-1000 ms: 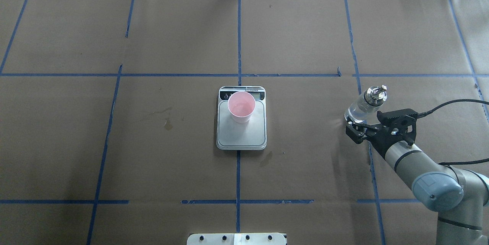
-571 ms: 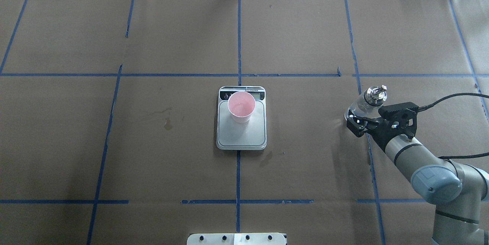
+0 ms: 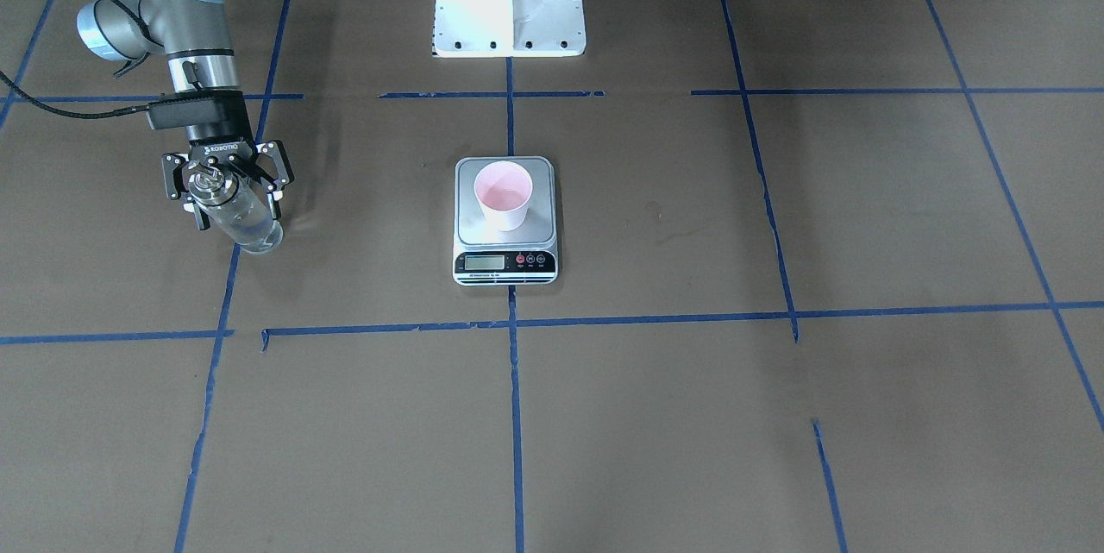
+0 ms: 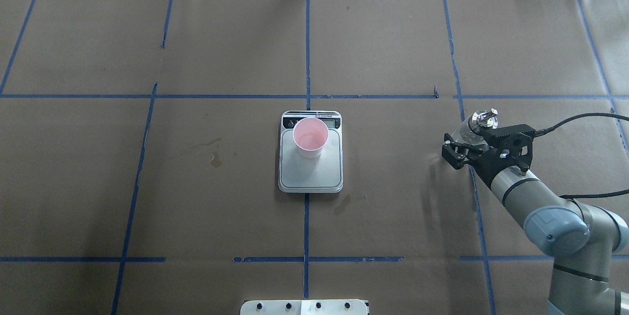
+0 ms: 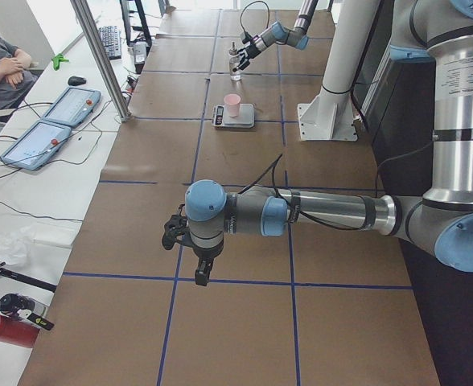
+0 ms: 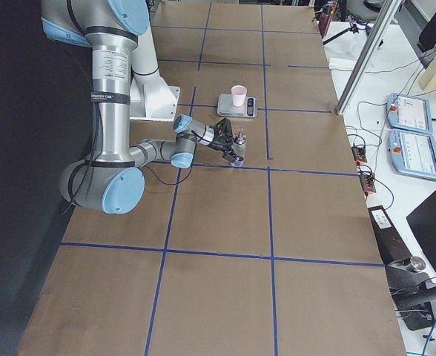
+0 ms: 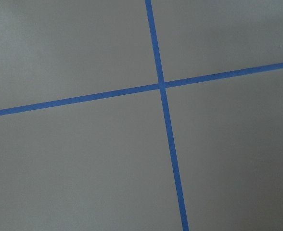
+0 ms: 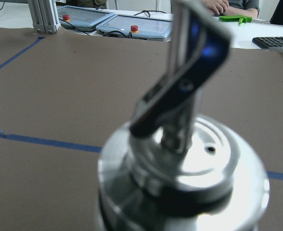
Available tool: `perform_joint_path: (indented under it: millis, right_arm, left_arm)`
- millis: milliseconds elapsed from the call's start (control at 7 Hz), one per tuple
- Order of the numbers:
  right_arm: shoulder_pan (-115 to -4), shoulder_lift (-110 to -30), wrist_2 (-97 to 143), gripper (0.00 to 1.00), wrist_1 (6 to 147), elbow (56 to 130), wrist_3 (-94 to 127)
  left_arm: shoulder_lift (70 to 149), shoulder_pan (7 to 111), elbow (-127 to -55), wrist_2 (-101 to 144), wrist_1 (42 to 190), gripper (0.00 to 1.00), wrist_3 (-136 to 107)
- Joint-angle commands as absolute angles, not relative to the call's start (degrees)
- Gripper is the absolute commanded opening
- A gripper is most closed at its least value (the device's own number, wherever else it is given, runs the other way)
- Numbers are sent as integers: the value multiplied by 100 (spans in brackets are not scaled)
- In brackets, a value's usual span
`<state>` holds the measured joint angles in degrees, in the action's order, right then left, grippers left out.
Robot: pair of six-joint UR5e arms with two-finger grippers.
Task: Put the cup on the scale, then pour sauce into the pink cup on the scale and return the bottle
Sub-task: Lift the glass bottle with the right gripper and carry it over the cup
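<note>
Brown table (image 4: pixel 221 49) with blue tape lines (image 4: pixel 307 44), scale (image 4: pixel 310 177) at its middle, bottle (image 3: pixel 246 225) well toward the robot's right.

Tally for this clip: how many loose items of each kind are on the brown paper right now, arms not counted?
cup: 1
scale: 1
bottle: 1
Total: 3
</note>
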<state>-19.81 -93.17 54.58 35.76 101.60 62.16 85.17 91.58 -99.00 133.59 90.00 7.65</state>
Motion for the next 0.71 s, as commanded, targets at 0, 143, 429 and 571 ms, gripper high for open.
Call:
perform_joint_path:
  millis: [0,143,429,571]
  right_arm:
    - [-1986,-9316,5449,99,3586,10125,6196]
    - [-1995,-9299,5449,54,3551,10099,6205]
    - [-2004,-9308,5170,0,3542,10099,6205]
    - [-2004,-9308,5142,0,3542,10142,6205]
  left_arm:
    - [8517,9158,-9905,13368,9000,100,765]
    - [8517,9158,-9905,13368,9000,100,765]
    - [8517,9158,-9896,13359,9000,100,765]
    - [8517,9150,-9896,13368,9000,100,765]
